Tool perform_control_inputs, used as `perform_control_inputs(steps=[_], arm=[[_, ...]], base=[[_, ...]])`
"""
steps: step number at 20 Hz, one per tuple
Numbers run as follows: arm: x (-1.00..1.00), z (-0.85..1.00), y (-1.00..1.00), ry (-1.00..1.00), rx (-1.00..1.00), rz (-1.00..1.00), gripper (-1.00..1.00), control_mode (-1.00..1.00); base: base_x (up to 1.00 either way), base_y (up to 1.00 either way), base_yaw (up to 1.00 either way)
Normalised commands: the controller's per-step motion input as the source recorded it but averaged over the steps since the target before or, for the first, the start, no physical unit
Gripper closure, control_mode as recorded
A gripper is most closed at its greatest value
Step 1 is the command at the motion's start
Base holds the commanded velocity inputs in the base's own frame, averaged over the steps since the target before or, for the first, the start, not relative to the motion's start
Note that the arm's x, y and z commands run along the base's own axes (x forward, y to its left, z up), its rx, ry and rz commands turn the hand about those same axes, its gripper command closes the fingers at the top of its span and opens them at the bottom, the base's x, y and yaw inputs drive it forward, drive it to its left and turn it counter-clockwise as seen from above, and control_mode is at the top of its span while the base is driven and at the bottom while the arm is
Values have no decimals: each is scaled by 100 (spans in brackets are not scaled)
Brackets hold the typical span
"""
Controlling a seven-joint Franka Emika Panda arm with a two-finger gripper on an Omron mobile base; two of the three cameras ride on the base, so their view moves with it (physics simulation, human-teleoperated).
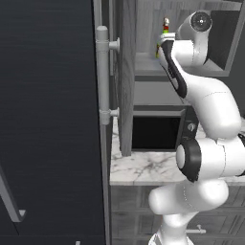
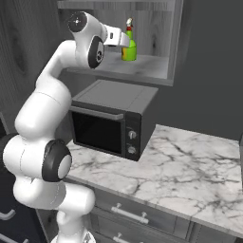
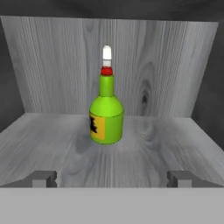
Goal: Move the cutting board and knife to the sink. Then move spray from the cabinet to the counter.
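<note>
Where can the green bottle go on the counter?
The marble counter is bare to the right of the microwave, out to its front edge. The left end is crowded by the microwave. The spray stands upright on the cabinet shelf.

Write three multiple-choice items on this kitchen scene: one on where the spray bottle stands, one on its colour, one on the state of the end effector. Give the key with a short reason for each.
1. Where does the spray bottle stand?
A. On the shelf of the cabinet above the microwave
B. On the marble counter
C. On top of the microwave

2. What colour is the bottle's body?
A. Blue
B. Bright green with a yellow label
C. White

3. What is the state of the end effector?
A. Shut on the bottle
B. Shut on nothing
C. Open, with the bottle ahead of it

Key:
1 A: both base views show it upright in the open wood-grain niche over the microwave.
2 B: the hand view shows a green body, yellow label and red-and-white top.
3 C: in the hand view the two fingertips stand wide apart, and the bottle stands farther back on the shelf, untouched.
</note>
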Motion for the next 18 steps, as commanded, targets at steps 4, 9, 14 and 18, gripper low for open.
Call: perform_control_inputs(steps=[4, 9, 14, 18], arm=[[24, 0, -7, 0, 0, 0, -100, -100], [28, 0, -7, 0, 0, 0, -100, -100], [24, 0, -2, 0, 0, 0, -100, -100], [26, 0, 0, 0, 0, 0, -100, -100]], base=[[0, 0, 0], [0, 0, 0], [0, 0, 0], [0, 0, 0]])
